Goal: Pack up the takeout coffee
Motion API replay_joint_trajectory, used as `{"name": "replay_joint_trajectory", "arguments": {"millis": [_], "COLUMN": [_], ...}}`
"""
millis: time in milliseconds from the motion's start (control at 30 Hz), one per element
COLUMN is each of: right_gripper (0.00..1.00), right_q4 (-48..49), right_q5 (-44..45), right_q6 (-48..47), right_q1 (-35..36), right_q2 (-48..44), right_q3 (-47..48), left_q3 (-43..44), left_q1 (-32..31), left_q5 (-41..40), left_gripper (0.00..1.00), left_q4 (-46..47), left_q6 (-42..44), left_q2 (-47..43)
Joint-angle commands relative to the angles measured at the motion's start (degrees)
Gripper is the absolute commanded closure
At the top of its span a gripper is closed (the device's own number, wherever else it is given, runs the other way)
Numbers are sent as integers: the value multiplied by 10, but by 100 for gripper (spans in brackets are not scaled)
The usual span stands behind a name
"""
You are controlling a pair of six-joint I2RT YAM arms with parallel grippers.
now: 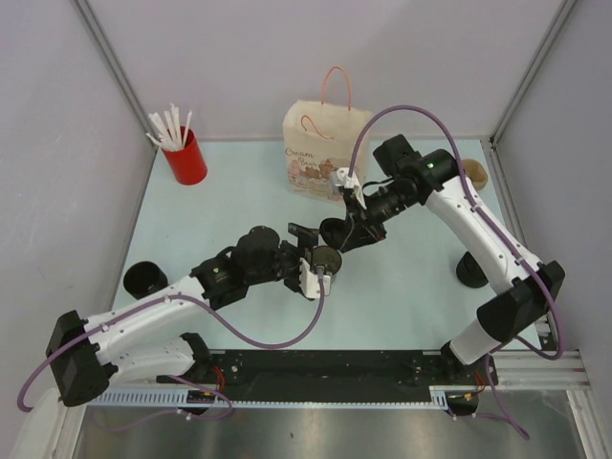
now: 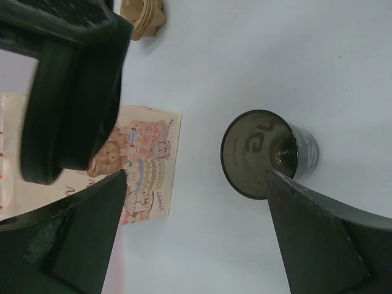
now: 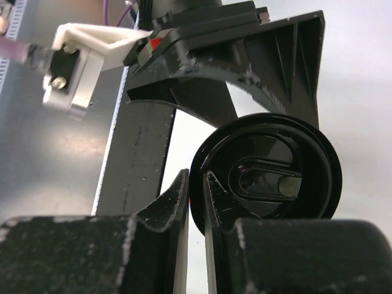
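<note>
While the right gripper (image 3: 196,184) is clamping the black lid (image 3: 269,177) by its rim, the left gripper (image 2: 196,184) is gaping wide beside the takeout coffee (image 1: 325,258), which is standing on the table (image 1: 402,287). Nothing is bracing it, so lid pressure is likely tipping it, or the lid is slipping askew.

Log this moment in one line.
left gripper: open, by cup | right gripper: shut on lid | cup: upright, uncovered | bag: upright, cup not inside

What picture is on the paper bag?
The paper bag is cream, printed with a brown teddy bear and little cakes; clearest in the left wrist view.
</note>
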Motion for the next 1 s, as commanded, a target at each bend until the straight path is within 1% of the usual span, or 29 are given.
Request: {"name": "replay_joint_trajectory", "arguments": {"millis": [0,133,333,433,500,600,767,800,967], "right_gripper": [92,92,92,93,93,93,93,93,93], "right_q4": [-110,-87,-66,-83,-103,-109,-109,-109,-109], "right_q5": [-13,-10,-2,-17,-32,-39,-44,-44,-41], "right_q6": [-21,-12,5,-12,-42,-44,-48,-48,-49], "right_q1": [4,3,0,3,6,9,14,14,14], "right_q2": [11,-10,-21,-15,-7,-11,-10,-8,-11], "right_q3": [5,-22,-46,-51,-43,-45,-47,-48,-52], "left_q3": [34,32,26,32,41,54,75,78,93], "left_q1": [-8,-8,-8,-8,-8,-11,-23,-24,-31], "left_q5": [-19,-21,-10,10,24,41,54,55,59], "left_gripper": [0,1,1,1,1,2,9,13,23], "left_q4": [47,66,54,44,35,23,3,0,-16], "left_q6": [-9,-23,-32,-40,-44,-49,-52,-52,-53], "left_q2": [-1,-8,-30,-27,-20,-5,17,21,35]}}
